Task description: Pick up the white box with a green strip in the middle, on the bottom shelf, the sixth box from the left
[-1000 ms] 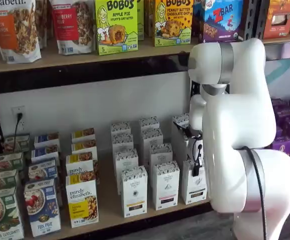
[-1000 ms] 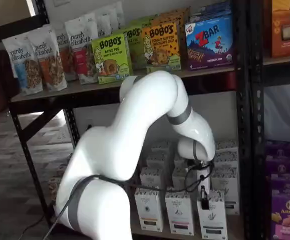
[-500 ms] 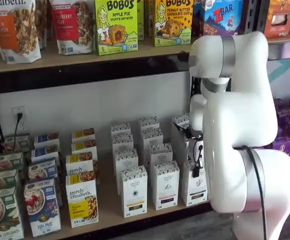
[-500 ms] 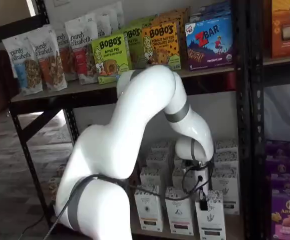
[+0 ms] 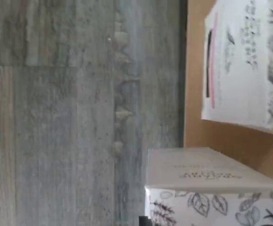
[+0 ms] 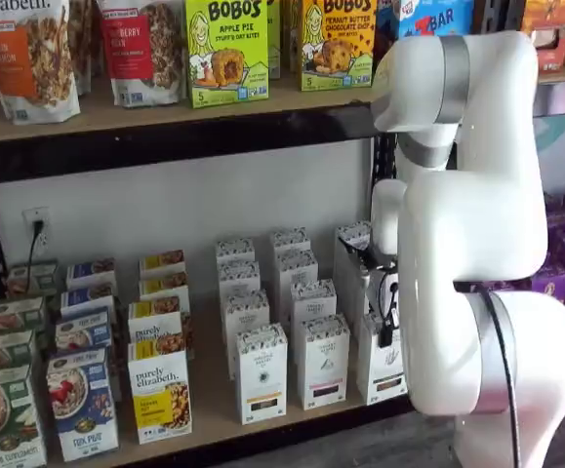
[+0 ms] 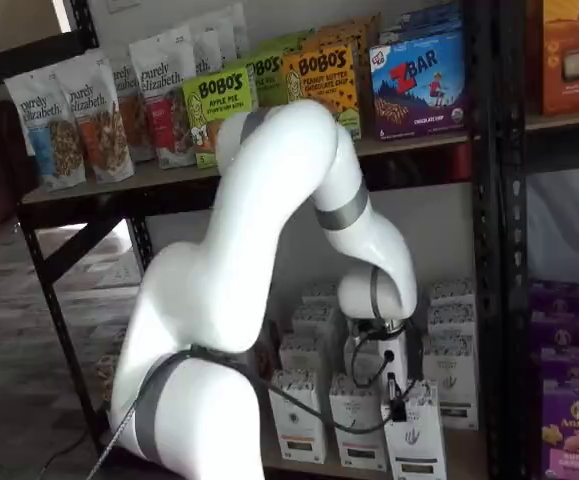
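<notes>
On the bottom shelf (image 6: pixel 214 405), front row, stood the white box (image 7: pixel 416 440), its top pinched between the closed fingers of the gripper (image 7: pixel 401 398). Advisable handling: lift straight upward, clearing neighbouring cartons, avoiding tilt.

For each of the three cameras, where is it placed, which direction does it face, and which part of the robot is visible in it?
Wrist view: on the arm's wrist, facing grey floor, the bottom shelf edge and the white box; fingertips just visible at the bottom edge.
Shelf view: in front, facing the shelves; white arm at right, gripper shut on the box.
Shelf view: in front at an angle; arm fills the centre, gripper low.
Shared: both shelf views show the Bobo's boxes.
</notes>
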